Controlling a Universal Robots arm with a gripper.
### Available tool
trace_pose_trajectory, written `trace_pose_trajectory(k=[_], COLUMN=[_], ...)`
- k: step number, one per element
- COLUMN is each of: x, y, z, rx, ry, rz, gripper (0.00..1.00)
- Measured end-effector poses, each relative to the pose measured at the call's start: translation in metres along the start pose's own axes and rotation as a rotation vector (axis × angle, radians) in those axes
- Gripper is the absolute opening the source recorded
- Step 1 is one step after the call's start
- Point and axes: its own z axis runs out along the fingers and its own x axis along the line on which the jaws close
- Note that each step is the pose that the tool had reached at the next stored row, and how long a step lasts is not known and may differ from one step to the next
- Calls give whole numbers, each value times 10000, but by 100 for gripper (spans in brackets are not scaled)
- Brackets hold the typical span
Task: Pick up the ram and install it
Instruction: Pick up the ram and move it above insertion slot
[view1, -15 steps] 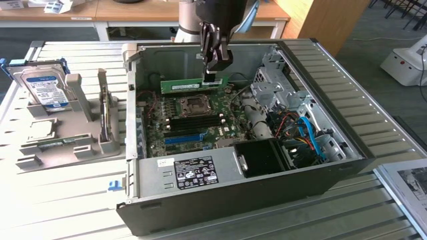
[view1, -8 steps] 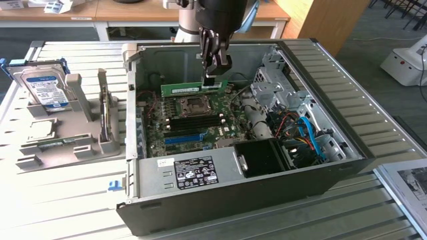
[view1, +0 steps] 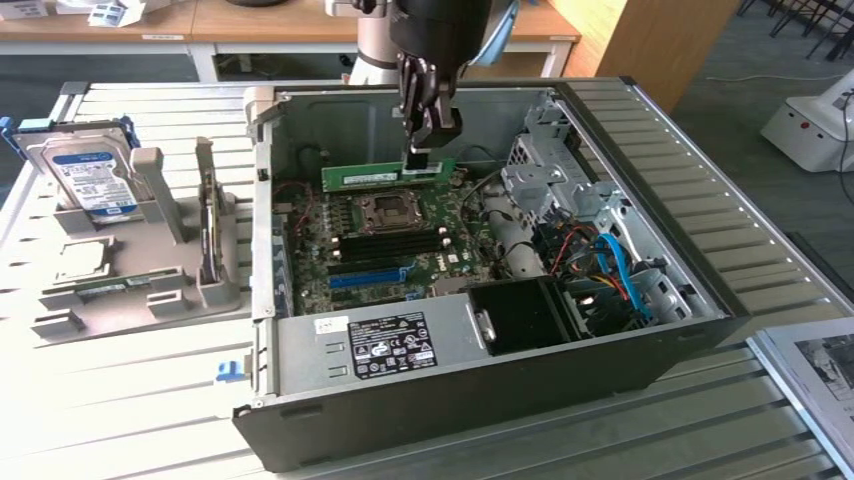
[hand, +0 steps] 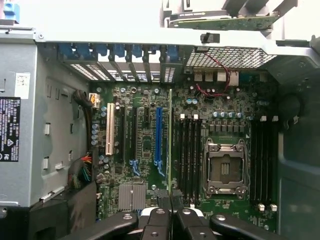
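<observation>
Closest in, the gripper (hand: 171, 212) is clamped on the ram (hand: 170, 145), carrying it edge-down and level above the motherboard (hand: 145, 145) inside the open case (view1: 507, 400). In the exterior view it hangs at twelve o'clock of the CPU socket (view1: 387, 208). Its long edge runs parallel to the black memory slots (hand: 189, 155), likely so the contacts meet a slot squarely.

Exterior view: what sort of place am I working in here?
Probably a computer-assembly lab or workshop: an open PC case on a slatted metal table, a hard drive standing in a grey fixture beside it, and wooden desks behind.
</observation>
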Motion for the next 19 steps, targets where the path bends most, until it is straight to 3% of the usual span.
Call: trace_pose_trajectory(k=[12,19], x=[-332,-362], y=[-4,-5], z=[61,67], rx=[0,0], ry=[0,0], rz=[1,0], gripper=[12,12])
